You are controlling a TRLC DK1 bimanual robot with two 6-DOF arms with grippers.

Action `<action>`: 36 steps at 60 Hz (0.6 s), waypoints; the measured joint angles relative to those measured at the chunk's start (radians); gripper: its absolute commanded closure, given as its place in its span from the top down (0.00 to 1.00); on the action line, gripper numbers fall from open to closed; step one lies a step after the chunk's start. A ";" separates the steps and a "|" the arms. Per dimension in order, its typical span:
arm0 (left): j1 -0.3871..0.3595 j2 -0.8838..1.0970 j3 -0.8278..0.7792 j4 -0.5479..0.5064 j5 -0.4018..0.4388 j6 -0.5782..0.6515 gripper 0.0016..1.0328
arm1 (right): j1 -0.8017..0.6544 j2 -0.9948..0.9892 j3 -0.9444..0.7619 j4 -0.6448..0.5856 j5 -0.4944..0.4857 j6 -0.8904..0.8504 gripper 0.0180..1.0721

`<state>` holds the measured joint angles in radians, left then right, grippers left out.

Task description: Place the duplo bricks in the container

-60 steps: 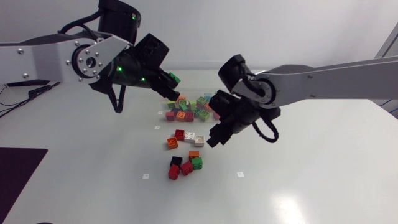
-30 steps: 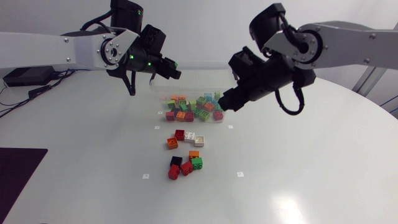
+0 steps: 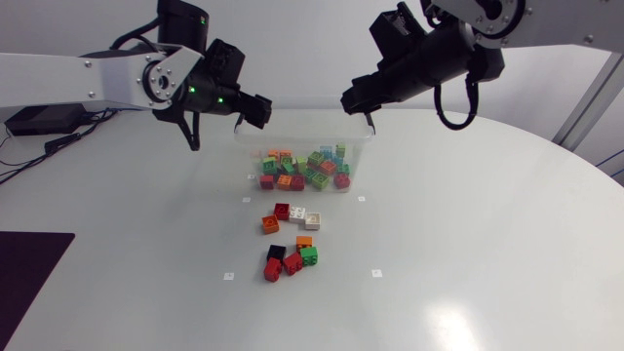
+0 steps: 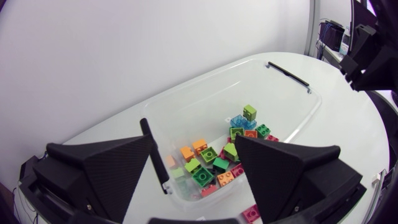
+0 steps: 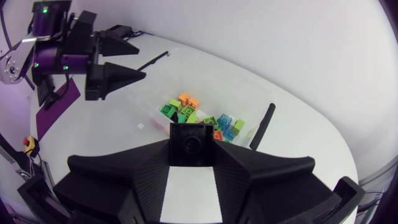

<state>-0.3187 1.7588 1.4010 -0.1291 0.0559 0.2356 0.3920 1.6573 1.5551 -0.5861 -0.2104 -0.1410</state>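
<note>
My left tool (image 3: 255, 109) hangs open and empty by the far-left corner of the clear container (image 3: 297, 132). The left wrist view looks between its spread wedges onto the bricks inside (image 4: 217, 158). Only the right wrist view shows my right tool (image 5: 189, 148) clamped on a black brick (image 5: 189, 140). The container's long axis runs left-right. Loose bricks (image 3: 292, 239) lie on the surface (image 3: 468, 253) on its near side.
</note>
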 measured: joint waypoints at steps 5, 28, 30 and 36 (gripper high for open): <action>0.011 -0.057 -0.037 0.000 0.000 0.000 0.94 | -0.005 0.039 0.019 0.027 0.000 0.013 0.36; 0.008 -0.291 -0.274 -0.065 0.072 0.116 0.94 | -0.016 0.227 0.161 0.067 0.024 0.041 0.36; 0.004 -0.302 -0.296 -0.076 0.080 0.139 0.93 | -0.017 0.244 0.176 0.067 0.024 0.043 0.36; -0.006 -0.327 -0.346 -0.113 0.111 0.197 0.93 | -0.019 0.289 0.216 0.067 0.035 0.044 0.41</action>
<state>-0.3248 1.4315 1.0554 -0.2417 0.1665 0.4328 0.3733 1.9465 1.7706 -0.5190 -0.1749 -0.0967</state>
